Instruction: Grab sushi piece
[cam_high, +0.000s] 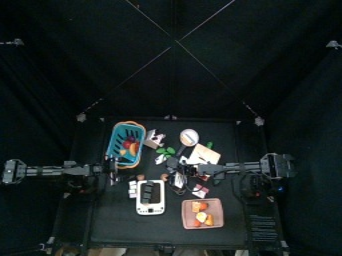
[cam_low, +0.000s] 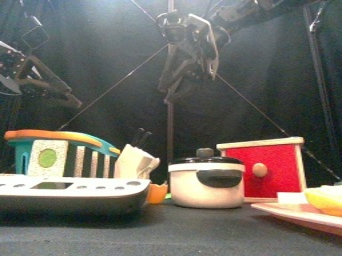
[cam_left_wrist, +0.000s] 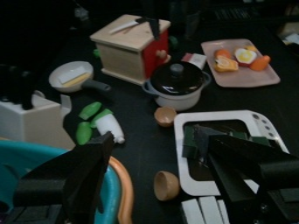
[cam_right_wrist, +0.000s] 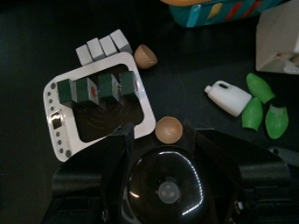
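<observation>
Cut toy fruit pieces (cam_left_wrist: 247, 56) lie on a pink plate (cam_left_wrist: 267, 77), orange and white; the same plate (cam_high: 201, 222) sits at the table's front right and shows at the right edge of the front view (cam_low: 287, 216). My left gripper (cam_left_wrist: 158, 175) is open wide and empty. It hovers by the near right corner of a teal basket, well short of the plate. My right gripper (cam_right_wrist: 176, 144) hangs above a black-lidded pot (cam_right_wrist: 170, 188), its jaws apart on either side of the lid and touching nothing.
Between the left gripper and the plate stand the pot (cam_left_wrist: 177, 80) and a red and wood box (cam_left_wrist: 135, 44). Two small brown pieces (cam_left_wrist: 167, 116), green vegetable pieces, a white toy bottle, a frying pan and a teal basket (cam_high: 128, 142) lie around.
</observation>
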